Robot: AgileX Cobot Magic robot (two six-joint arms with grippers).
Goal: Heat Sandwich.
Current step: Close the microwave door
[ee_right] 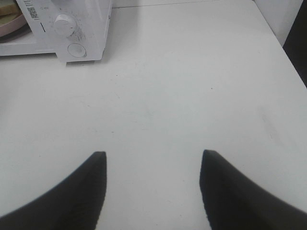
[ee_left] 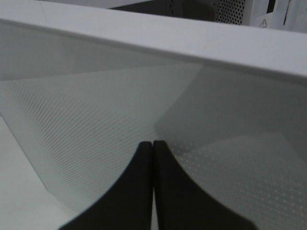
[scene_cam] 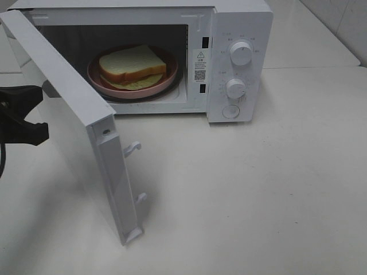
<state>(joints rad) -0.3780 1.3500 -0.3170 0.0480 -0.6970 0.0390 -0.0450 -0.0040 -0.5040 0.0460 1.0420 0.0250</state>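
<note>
The sandwich (scene_cam: 133, 66), pale bread with a brown crust, lies on a round pink plate (scene_cam: 132, 93) inside the white microwave (scene_cam: 241, 28). The microwave door (scene_cam: 69, 114) stands swung wide open toward the front left. My left gripper (scene_cam: 23, 123) is at the far left, on the outer side of the door. In the left wrist view it (ee_left: 153, 146) is shut with nothing in it, its tips close to the door's dotted glass (ee_left: 96, 120). My right gripper (ee_right: 153, 155) hangs open over bare table, right of the microwave (ee_right: 81, 28). A corner of the sandwich (ee_right: 7, 9) shows there.
The microwave's control panel carries two knobs (scene_cam: 241, 52) (scene_cam: 235, 87) and a round button (scene_cam: 230, 111). Two latch hooks (scene_cam: 133, 148) stick out of the door's free edge. The white table (scene_cam: 258, 195) spreads to the front and right.
</note>
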